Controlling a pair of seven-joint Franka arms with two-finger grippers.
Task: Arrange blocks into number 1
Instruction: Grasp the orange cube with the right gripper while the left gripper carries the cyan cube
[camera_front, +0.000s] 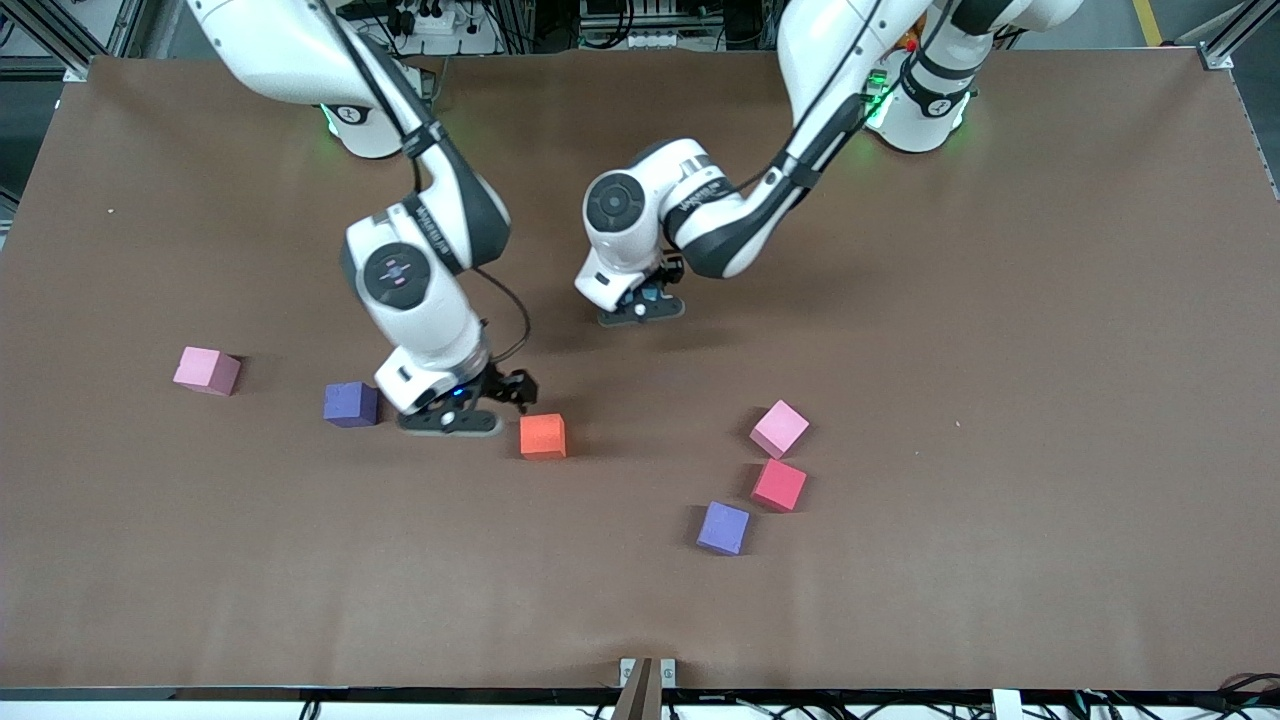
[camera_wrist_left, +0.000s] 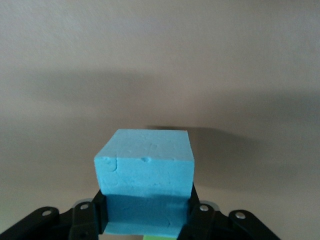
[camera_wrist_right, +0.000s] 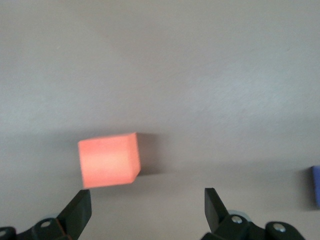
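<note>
My left gripper is low over the middle of the table, shut on a light blue block that fills the gap between its fingers; a bit of that block shows under the hand. My right gripper stands open and empty between a dark purple block and an orange block. In the right wrist view the orange block lies just past one fingertip of the right gripper. A pink block, a red block and a purple block lie clustered nearer the camera.
Another pink block lies alone toward the right arm's end of the table. The brown table cover is bare toward the left arm's end. A blue-purple block edge shows in the right wrist view.
</note>
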